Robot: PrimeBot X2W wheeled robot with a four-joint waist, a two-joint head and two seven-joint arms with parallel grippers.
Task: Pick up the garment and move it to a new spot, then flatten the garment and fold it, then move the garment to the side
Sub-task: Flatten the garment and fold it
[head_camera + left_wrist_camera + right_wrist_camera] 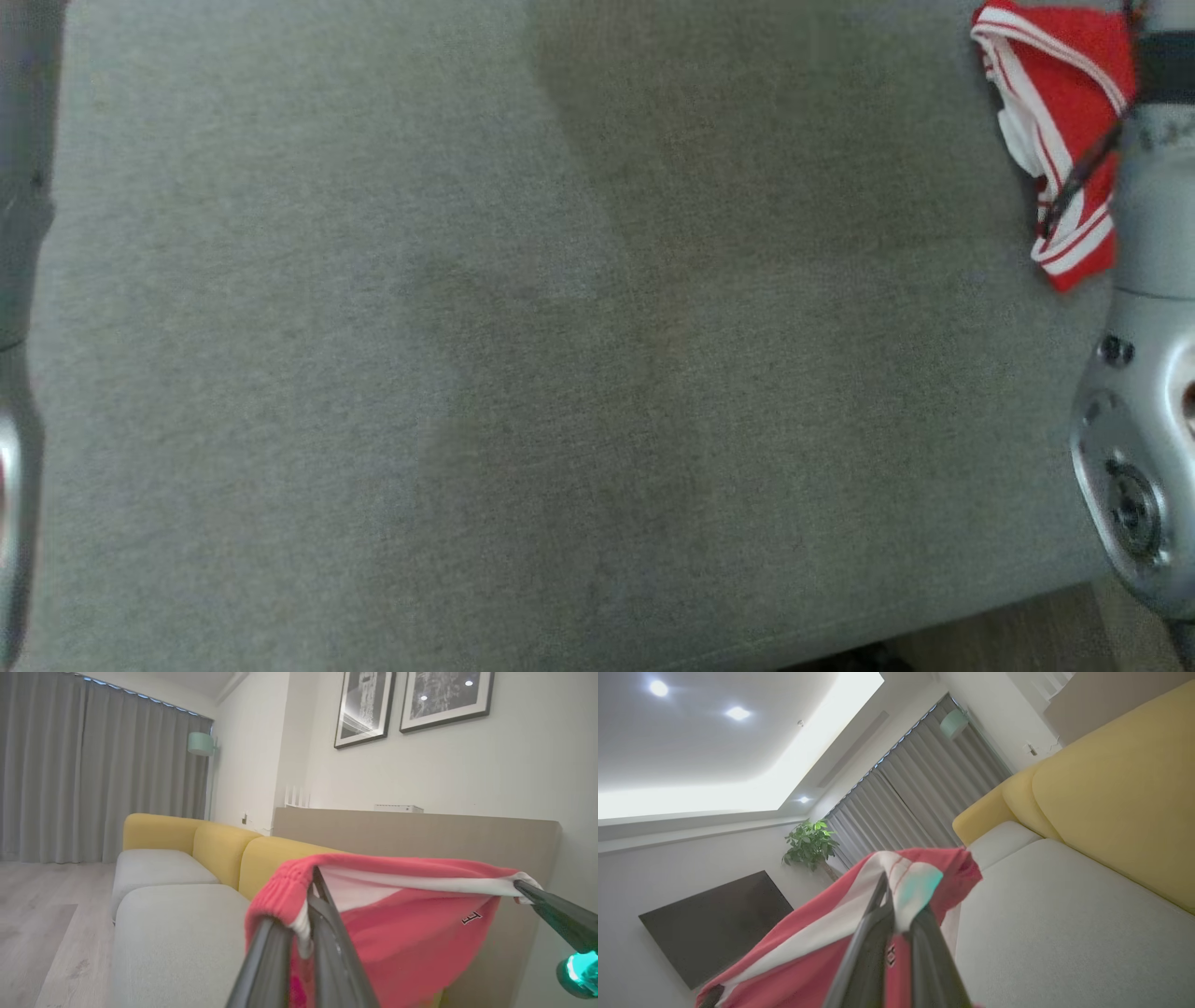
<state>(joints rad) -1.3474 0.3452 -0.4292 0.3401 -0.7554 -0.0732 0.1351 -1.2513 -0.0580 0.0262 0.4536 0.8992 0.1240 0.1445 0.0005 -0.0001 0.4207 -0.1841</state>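
The red, white-striped garment hangs stretched in the air above the grey sofa seat. We have it at both ends: left gripper pinching the elastic edge, right gripper pinching a white-trimmed corner. If we pull wider, a thin edge could slip free and drop crumpled.
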